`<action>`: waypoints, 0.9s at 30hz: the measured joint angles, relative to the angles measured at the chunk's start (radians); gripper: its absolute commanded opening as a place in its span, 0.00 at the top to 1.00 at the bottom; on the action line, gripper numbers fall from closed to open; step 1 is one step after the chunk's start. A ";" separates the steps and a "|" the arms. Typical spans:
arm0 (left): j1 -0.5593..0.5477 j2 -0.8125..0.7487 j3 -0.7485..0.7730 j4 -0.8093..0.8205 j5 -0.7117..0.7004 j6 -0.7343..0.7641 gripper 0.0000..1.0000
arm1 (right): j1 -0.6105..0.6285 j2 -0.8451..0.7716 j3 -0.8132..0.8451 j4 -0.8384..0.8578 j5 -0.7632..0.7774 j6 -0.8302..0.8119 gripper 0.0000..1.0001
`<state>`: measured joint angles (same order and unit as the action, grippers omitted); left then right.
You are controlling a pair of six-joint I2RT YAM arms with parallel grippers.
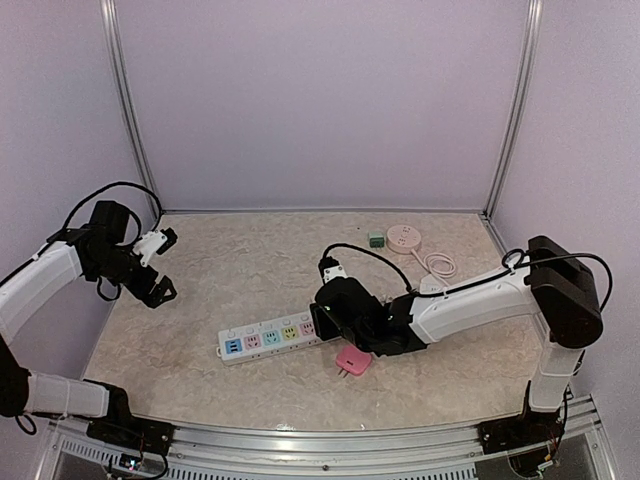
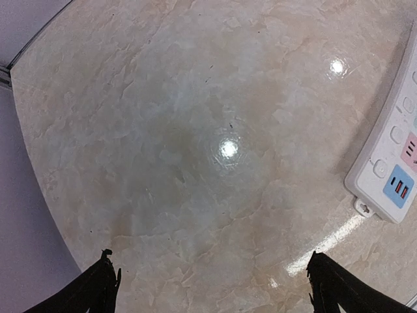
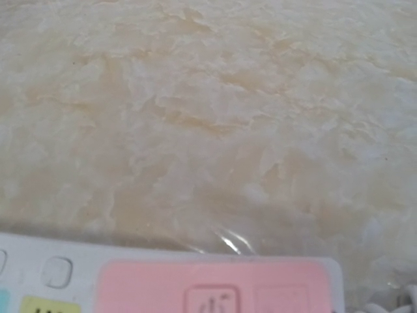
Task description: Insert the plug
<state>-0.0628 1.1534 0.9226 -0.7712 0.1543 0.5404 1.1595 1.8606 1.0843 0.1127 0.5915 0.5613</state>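
Observation:
A white power strip [image 1: 268, 338] with coloured sockets lies flat mid-table. Its left end with the blue panel shows in the left wrist view [image 2: 391, 163]. The pink plug [image 1: 352, 361] lies loose on the table, just in front of the strip's right end. My right gripper [image 1: 326, 322] sits down on that right end. Its wrist view shows the strip's pink socket panel [image 3: 218, 287] pressed close, hiding the fingers, so it appears shut on the strip. My left gripper [image 1: 161, 272] hangs open above bare table at the far left, with nothing between its fingertips [image 2: 104, 282].
A small green block [image 1: 376, 239] and a round pink hub [image 1: 403, 237] with a coiled white cable [image 1: 440, 265] lie at the back right. Purple walls enclose the table on three sides.

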 measured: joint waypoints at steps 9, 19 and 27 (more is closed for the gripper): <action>0.000 -0.001 0.000 0.000 0.003 0.000 0.01 | 0.003 0.002 0.009 -0.017 0.002 -0.011 1.00; 0.000 -0.008 0.000 0.000 0.003 0.000 0.01 | 0.003 0.023 0.009 -0.011 -0.003 0.002 1.00; 0.000 -0.011 0.000 0.000 0.003 0.000 0.01 | 0.003 0.028 0.009 -0.013 -0.001 0.020 1.00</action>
<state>-0.0628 1.1427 0.9226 -0.7715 0.1577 0.5404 1.1622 1.8889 1.0935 0.1001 0.5907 0.5816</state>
